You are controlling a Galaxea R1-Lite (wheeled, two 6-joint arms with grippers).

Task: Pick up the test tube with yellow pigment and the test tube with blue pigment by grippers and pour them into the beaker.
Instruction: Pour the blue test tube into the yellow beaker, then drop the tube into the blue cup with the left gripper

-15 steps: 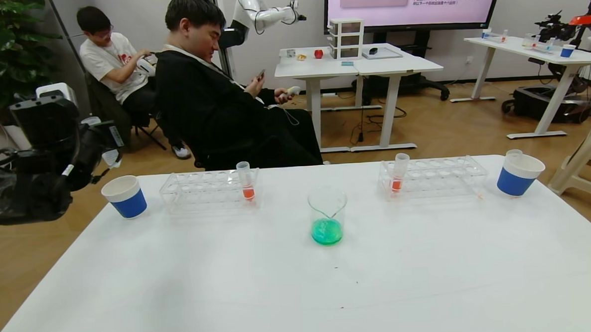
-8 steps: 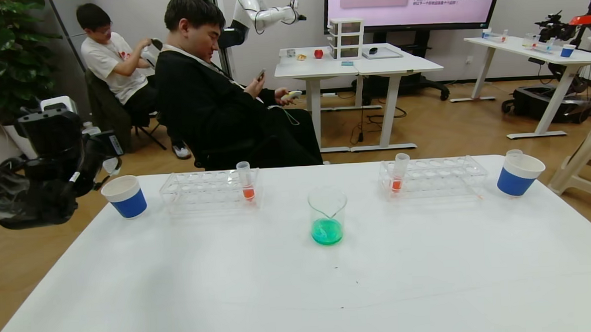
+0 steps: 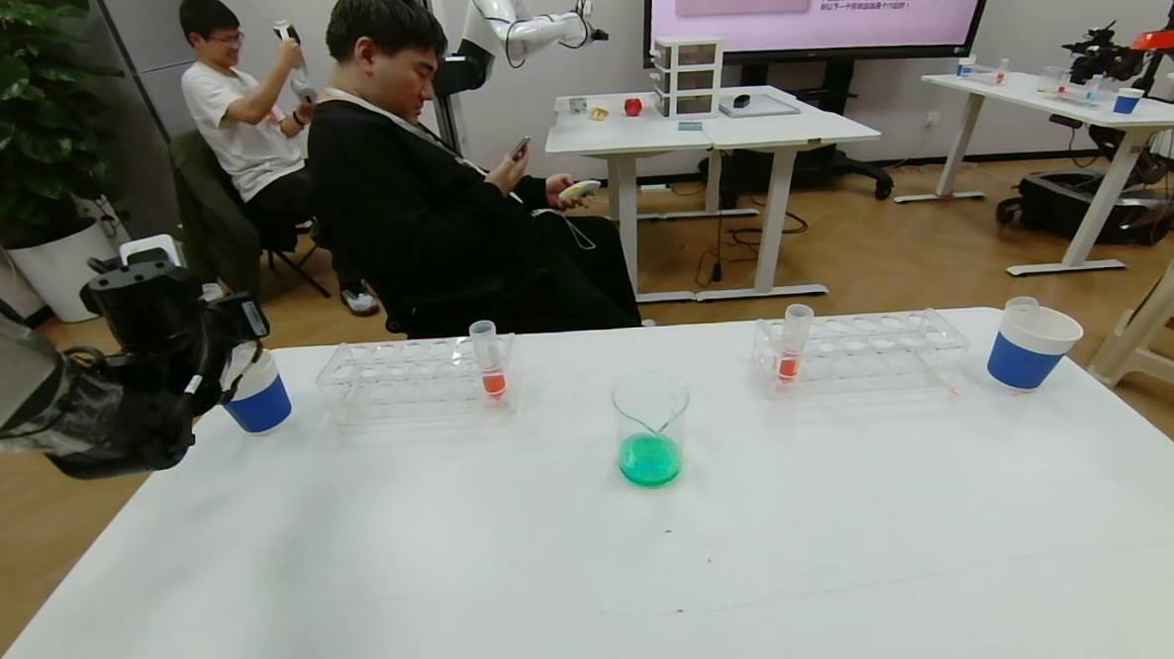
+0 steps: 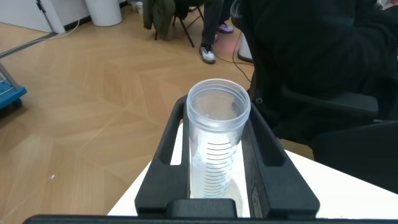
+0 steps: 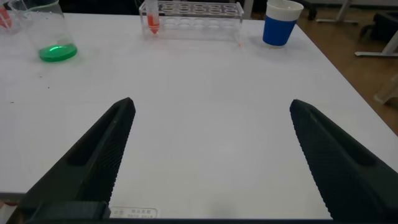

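**Left arm carries its emptied tube down toward the paper cup**

Over the last second the left gripper point(image 3: 213, 351) has dropped and swung inward, and now it sits right at the blue paper cup point(image 3: 261, 403) on the table's left edge, covering most of the cup's rim from the head view. The left wrist view shows why: the jaws are clamped on a clear, graduated test tube point(image 4: 216, 142), upright, with no liquid visible in it. Which pigment it held, I can't tell.

The beaker point(image 3: 651, 428) stands at mid-table with green liquid in the bottom, so by my reading both yellow and blue have already been poured. A second tube point(image 3: 1021, 304) pokes up at the rim of the right paper cup point(image 3: 1033, 347), apparently discarded. Only the 2 orange-red tubes remain in the racks point(image 3: 417, 375).

The right gripper point(image 5: 211, 155) is out of the head view; its own camera shows the jaws spread wide over bare tabletop point(image 5: 205, 99), holding nothing.

What's left looks like 1 move: release the tube into the cup.
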